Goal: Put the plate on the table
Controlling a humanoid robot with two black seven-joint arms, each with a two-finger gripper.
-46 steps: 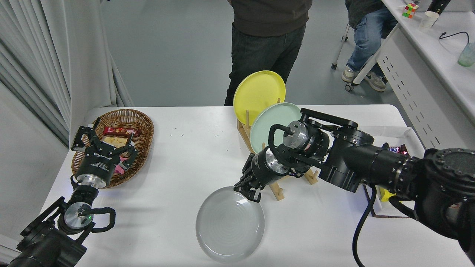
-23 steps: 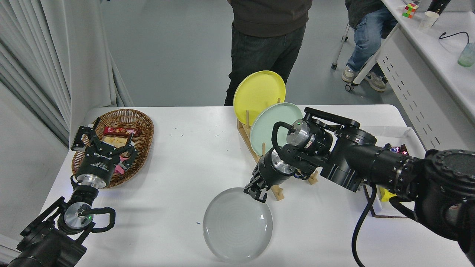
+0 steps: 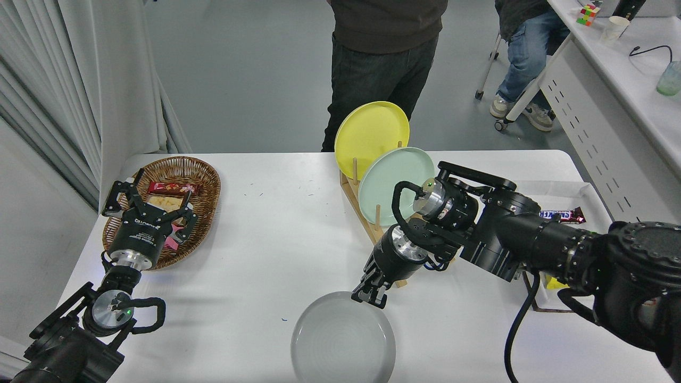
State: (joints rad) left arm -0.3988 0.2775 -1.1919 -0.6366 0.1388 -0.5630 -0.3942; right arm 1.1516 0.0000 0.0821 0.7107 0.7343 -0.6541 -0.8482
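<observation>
The light grey plate (image 3: 340, 343) lies low over the white table (image 3: 266, 234) near its front edge, and the picture's bottom cuts off its near rim. I cannot tell whether it rests on the tabletop. My right gripper (image 3: 368, 296) points down and is shut on the plate's far rim. My left gripper (image 3: 150, 206) is parked in the air at the left over the basket, with its fingers spread and empty.
A wooden rack (image 3: 367, 223) behind the right arm holds a yellow plate (image 3: 371, 133) and a mint green plate (image 3: 391, 183). A wicker basket (image 3: 205, 181) with snacks sits at the left. A candy bar (image 3: 561, 215) lies at the right. A person (image 3: 383, 64) stands at the far side.
My right gripper has carried the grey plate toward the table's front edge and slightly right. The left arm has not moved.
</observation>
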